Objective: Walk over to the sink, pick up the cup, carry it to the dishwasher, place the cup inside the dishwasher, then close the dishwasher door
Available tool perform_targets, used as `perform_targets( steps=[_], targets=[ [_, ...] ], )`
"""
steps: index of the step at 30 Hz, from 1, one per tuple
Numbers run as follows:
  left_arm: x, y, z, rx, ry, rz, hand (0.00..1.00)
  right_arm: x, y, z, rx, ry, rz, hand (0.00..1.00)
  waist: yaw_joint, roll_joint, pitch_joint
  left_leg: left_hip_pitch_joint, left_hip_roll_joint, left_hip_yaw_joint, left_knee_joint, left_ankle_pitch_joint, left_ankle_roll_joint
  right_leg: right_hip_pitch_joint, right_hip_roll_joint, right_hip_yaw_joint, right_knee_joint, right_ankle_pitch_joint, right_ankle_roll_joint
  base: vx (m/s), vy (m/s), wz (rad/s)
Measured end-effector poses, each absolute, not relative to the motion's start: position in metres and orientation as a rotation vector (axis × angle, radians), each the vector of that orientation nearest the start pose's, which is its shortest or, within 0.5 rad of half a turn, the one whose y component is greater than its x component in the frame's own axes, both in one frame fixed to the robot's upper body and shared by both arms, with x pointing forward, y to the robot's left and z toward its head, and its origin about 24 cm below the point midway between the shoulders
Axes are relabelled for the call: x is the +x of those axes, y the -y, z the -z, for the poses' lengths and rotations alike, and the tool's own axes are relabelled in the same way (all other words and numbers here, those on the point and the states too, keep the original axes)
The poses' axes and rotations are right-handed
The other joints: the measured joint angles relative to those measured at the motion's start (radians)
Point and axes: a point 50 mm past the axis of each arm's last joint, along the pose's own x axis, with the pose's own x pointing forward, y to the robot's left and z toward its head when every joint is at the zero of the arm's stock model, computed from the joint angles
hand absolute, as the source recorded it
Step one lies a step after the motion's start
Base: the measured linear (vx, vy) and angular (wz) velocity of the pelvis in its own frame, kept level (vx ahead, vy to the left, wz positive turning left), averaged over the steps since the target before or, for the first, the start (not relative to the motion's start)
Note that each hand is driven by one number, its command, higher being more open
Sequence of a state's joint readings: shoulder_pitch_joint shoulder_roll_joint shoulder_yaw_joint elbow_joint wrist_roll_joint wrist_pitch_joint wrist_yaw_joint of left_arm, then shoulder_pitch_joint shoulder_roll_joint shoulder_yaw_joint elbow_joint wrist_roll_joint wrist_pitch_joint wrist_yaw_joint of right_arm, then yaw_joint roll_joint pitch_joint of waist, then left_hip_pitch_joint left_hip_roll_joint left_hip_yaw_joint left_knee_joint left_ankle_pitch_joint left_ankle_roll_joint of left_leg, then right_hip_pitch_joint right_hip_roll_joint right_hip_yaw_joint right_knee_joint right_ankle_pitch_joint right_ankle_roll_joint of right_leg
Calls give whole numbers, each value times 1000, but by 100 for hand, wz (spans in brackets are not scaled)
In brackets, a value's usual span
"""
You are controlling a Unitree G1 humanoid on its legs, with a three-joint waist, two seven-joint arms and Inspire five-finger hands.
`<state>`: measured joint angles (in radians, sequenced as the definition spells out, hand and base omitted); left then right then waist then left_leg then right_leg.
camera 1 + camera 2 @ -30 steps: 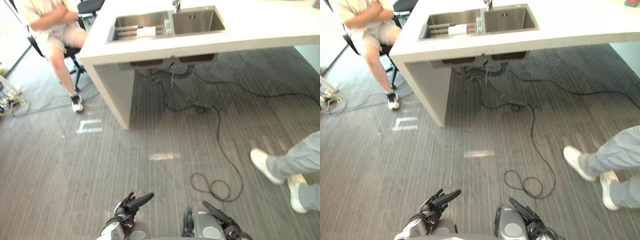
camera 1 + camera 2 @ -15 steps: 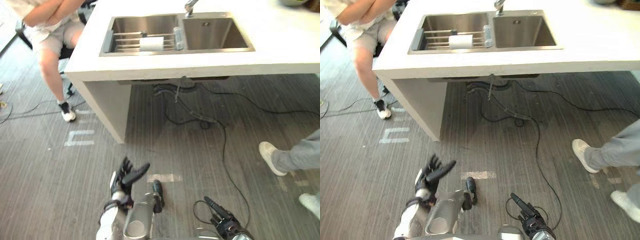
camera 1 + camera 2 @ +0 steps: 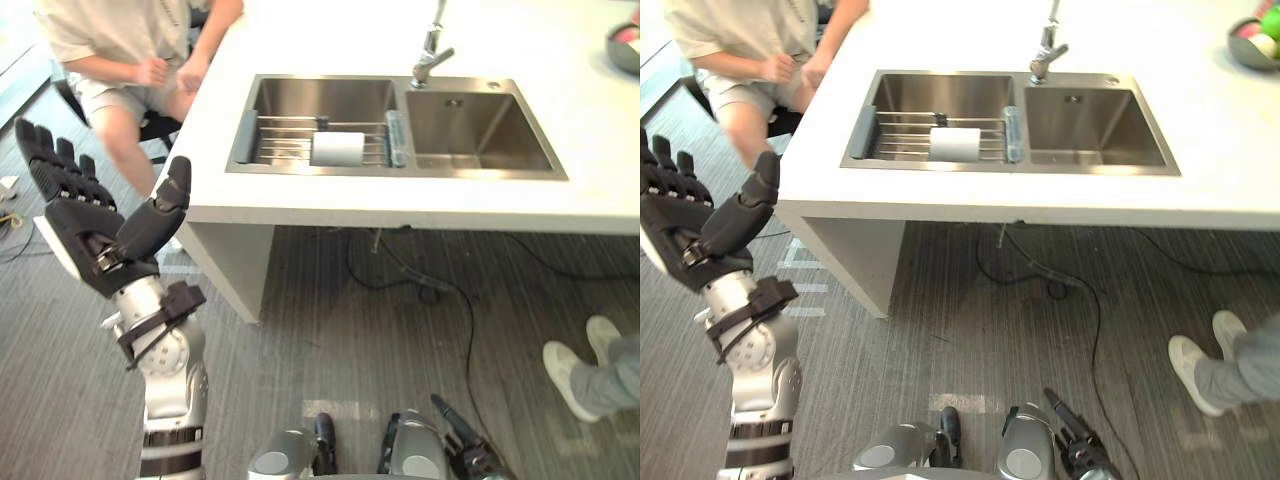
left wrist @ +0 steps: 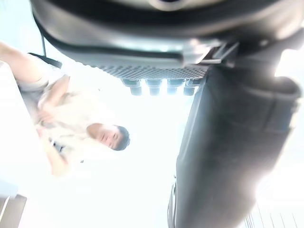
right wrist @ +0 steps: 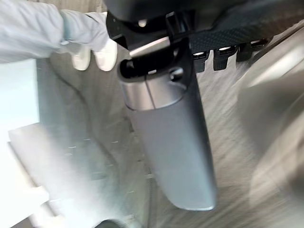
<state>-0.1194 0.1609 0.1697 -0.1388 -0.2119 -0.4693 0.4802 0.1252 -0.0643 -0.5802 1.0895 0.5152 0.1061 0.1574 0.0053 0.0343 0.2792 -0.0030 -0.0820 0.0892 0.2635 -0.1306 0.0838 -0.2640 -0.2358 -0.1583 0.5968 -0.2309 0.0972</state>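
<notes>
- Approach to the sink (image 3: pixel 480 174) is judged the step in hand; the cup is not yet grasped.
- The left hand (image 3: pixel 85 225) is held up with fingers spread and thumb apart, empty. The right hand (image 3: pixel 1078 455) hangs low with fingers relaxed and straight, also empty.
- The white cup (image 3: pixel 338 148) lies on its side on the wire rack (image 3: pixel 285 140) across the sink's left basin, well ahead of the left hand and off to its right.
- To do this well, the robot should close in squarely on the white counter (image 3: pixel 330 200). It should then bring an open hand down over the cup's side and curl round it across its roll, since a lying cup may roll along the rack bars.
- The faucet (image 3: pixel 430 55) stands beyond the cup, further to the right, and looks clear of the reach.
- A seated person (image 3: pixel 120 40) is close beyond the left hand, at the counter's end, so a wide swing there is risky.
- Another person's shoes (image 3: pixel 572 372) stand on the floor to the right of the right hand.
- A fruit bowl (image 3: pixel 1252 40) sits on the counter far to the right.
</notes>
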Motion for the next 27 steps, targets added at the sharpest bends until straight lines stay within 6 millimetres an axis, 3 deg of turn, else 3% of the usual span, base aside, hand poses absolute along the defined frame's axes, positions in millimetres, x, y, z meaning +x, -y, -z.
perform_targets(
  steps=[2,3,4,5,7,9,13,16,18,19,20,21,24,26,27],
  targets=[
    [238,-233,-149,-252,761,-579,100,42,225,166,819,-1003,728,100,8,-13,-32,10,-2,-29,27,-39,-26,9,25,-3,-44,10,-12,350,-271,51],
    [237,-233,-152,-249,775,-568,100,39,224,167,803,-1019,704,100,9,-25,-48,11,-8,-50,39,-57,-42,37,35,-12,-98,36,-50,364,-320,63],
    [239,-230,-154,-246,783,-544,100,35,221,168,800,-1038,691,100,4,-29,-53,16,-11,-77,56,-76,-52,72,49,-14,-147,103,-45,369,-338,71],
    [242,-222,-151,-258,763,-515,100,30,224,168,811,-1047,708,100,9,7,-71,21,24,-109,61,-91,-73,104,81,-59,-185,101,-58,360,-311,61],
    [246,-212,-152,-249,745,-464,100,30,222,169,828,-1061,694,100,17,29,-90,35,68,-117,24,-93,-89,126,125,-83,-229,96,-82,327,-278,18],
    [252,-203,-150,-234,704,-420,100,32,218,169,840,-1072,659,100,12,30,-91,54,93,-107,5,-88,-106,144,149,-91,-235,83,-103,269,-249,-1],
    [266,-183,-129,-200,552,-318,100,20,217,170,861,-1115,676,100,-5,26,-87,-73,155,13,320,-126,-137,269,167,-115,-329,78,-115,175,-123,12],
    [267,-180,-128,-208,540,-266,100,13,222,168,830,-1132,661,100,5,14,-72,-158,188,66,282,-133,-133,333,147,-124,-372,65,-121,96,-26,13],
    [264,-179,-134,-219,564,-235,100,10,230,166,781,-1147,642,100,18,11,-67,-228,194,90,200,-69,-134,346,113,-121,-364,46,-94,111,86,-2],
    [262,-179,-137,-226,580,-225,100,8,234,165,770,-1145,648,100,31,11,-67,-236,198,104,158,-5,-134,348,100,-108,-346,31,-78,163,182,-39],
    [256,-181,-143,-244,610,-203,100,6,236,164,762,-1139,654,100,46,17,-71,-229,210,108,134,147,-136,350,95,-78,-315,5,-58,239,262,-60],
    [250,-183,-151,-251,653,-174,100,6,240,163,750,-1134,657,100,52,33,-81,-209,219,103,138,229,-123,354,95,-54,-286,-18,-37,255,265,-48],
    [242,-187,-174,-209,753,-99,100,27,224,166,779,-1109,612,100,54,-10,-76,-224,179,106,138,200,-118,306,51,-15,-264,-30,-18,177,241,-30],
    [242,-189,-175,-211,753,-86,100,28,227,166,769,-1109,625,100,54,-9,-79,-208,158,108,95,199,-118,299,37,-5,-274,-24,-15,64,128,-15],
    [242,-189,-176,-220,753,-85,100,26,228,166,768,-1114,630,100,52,-5,-86,-165,144,105,2,195,-122,296,31,-2,-290,-13,-6,54,175,-13]
  ],
)
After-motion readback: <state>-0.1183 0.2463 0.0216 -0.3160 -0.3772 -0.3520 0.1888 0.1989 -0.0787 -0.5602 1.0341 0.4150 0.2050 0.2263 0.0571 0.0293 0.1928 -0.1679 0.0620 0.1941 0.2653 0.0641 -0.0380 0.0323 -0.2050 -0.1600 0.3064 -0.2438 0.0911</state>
